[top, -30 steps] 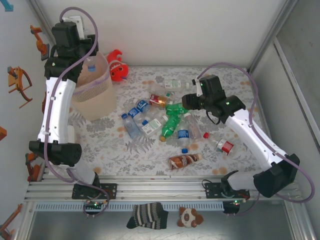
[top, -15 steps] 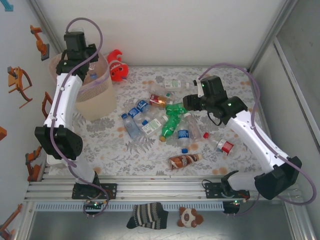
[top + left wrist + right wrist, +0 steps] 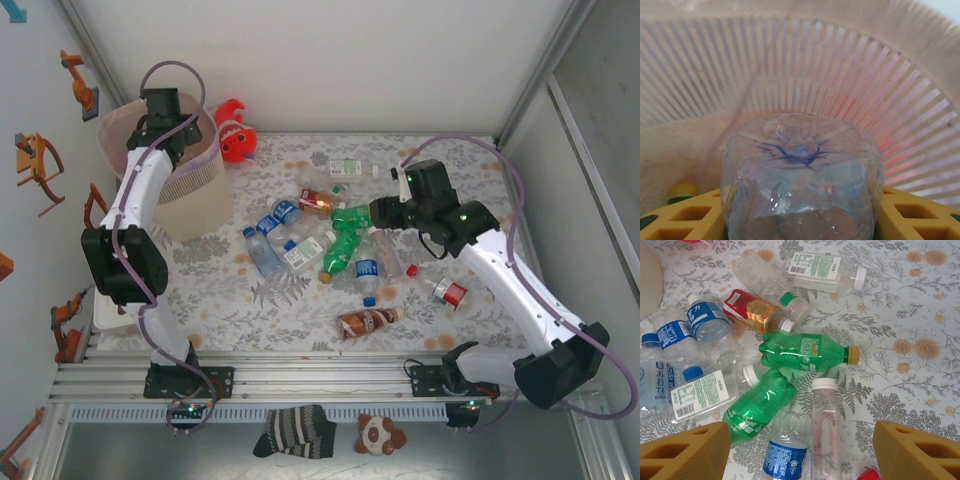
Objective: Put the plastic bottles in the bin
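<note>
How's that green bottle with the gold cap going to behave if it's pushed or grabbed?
The green bottle looks empty, so it is probably light. It lies on its side with a round body, so a push would likely roll it, unless the red-labelled bottle beside its base blocks it. Its thin, see-through wall will probably buckle under a firm squeeze.

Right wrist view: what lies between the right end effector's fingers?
A blue-labelled bottle and a slim clear white-capped bottle, on the table below the open right end effector.
</note>
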